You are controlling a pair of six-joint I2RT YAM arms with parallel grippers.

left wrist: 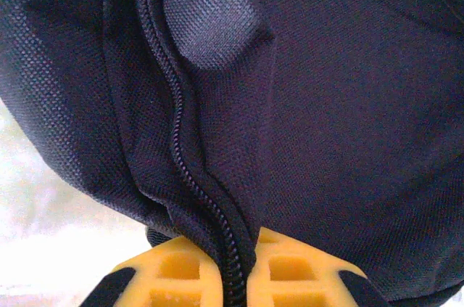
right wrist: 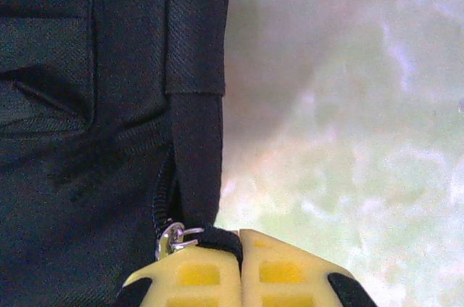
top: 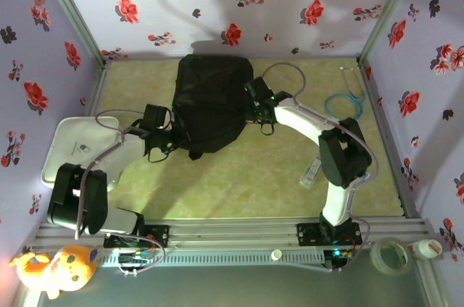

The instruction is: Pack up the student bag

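Pinching student bag [top: 210,104], left gripper [left wrist: 239,278] and right gripper [right wrist: 241,263] sit half-cropped.

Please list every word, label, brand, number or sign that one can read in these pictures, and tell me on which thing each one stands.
Nothing here can be read as text.
white flat case: a small dark mark near its middle, too small to read.
small white bottle: a blurred orange patch, not readable.
student bag: plain black fabric, zip and strap, with no lettering visible.
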